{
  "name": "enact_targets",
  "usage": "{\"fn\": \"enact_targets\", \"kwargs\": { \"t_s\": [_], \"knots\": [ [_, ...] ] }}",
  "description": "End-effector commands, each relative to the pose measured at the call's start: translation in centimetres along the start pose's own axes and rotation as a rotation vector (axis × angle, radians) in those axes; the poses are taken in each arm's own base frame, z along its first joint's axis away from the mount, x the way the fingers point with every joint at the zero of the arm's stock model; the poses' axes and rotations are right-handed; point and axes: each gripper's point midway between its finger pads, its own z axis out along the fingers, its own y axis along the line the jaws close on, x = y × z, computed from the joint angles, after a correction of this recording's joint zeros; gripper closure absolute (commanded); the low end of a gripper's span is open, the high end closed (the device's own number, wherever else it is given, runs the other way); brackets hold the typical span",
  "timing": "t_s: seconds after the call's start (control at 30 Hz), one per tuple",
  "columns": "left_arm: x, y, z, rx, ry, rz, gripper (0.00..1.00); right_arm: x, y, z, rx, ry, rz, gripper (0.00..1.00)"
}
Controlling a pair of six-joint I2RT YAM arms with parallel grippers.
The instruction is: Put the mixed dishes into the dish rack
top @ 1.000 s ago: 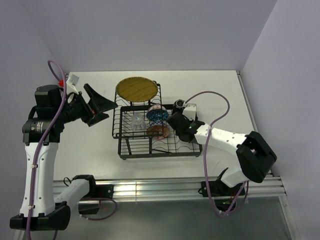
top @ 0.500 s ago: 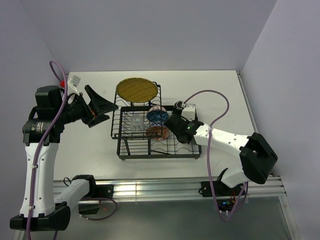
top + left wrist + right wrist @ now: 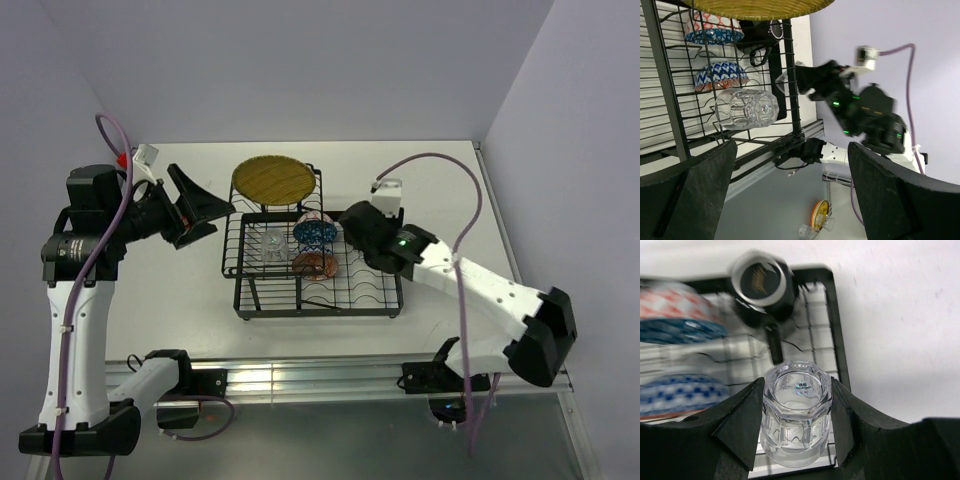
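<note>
Over the right end of the dish rack [image 3: 320, 312], a clear faceted glass cup [image 3: 796, 412] is pinched between the half-spread right jaws. Beneath are seen the black mug [image 3: 762, 287], blue bowl [image 3: 315, 232], orange-red bowl [image 3: 315, 264], second glass [image 3: 747, 108] and yellow plate [image 3: 273, 178]. The left jaws are spread wide, empty, left of the rack.

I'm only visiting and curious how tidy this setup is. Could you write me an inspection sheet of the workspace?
Surface: white table, no spills seen.
Job's things: dish rack holds yellow plate on its raised part, blue bowl, orange-red bowl, black mug and a glass cup.
Clutter: nothing seen.
Grippers: left gripper open, empty, beside the rack; right gripper shut on the second glass cup above the rack's right edge.
Cables: purple cable loops over each arm.
Surroundings: plain lavender walls.
</note>
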Motion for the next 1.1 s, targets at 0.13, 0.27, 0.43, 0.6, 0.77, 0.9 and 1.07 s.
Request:
{"fn": "enact_targets", "kwargs": {
  "t_s": [0.13,0.27,0.43,0.6,0.77,0.9,1.07],
  "knots": [
    [-1.2,-2.9,-1.1,0.108,-0.087,0.103,0.08,-9.7,-1.0,-8.0,-0.258,-0.198,0.09,1.0],
    [-1.5,-3.1,-1.4,0.105,-0.108,0.129,0.11,-13.1,-0.8,-11.4,-0.403,-0.323,0.104,1.0],
    [-1.0,-4.7,-1.4,0.092,-0.107,0.247,0.16,-15.1,1.2,-13.5,-0.517,-0.329,0.074,1.0],
    [1.6,-8.8,0.6,0.272,0.007,0.158,0.16,-19.0,3.2,-17.5,-0.681,-0.382,0.128,1.0],
    [0.8,-11.4,1.4,0.299,0.068,0.041,0.21,-22.8,4.1,-21.4,-0.836,-0.497,0.229,1.0],
    [-0.4,-13.8,1.6,0.412,0.069,-0.138,0.2,-25.9,5.0,-24.2,-0.952,-0.588,0.33,1.0],
    [0.0,-13.1,2.3,0.503,0.119,-0.418,0.23,-28.1,5.9,-27.2,-1.075,-0.639,0.386,1.0]
  ]
}}
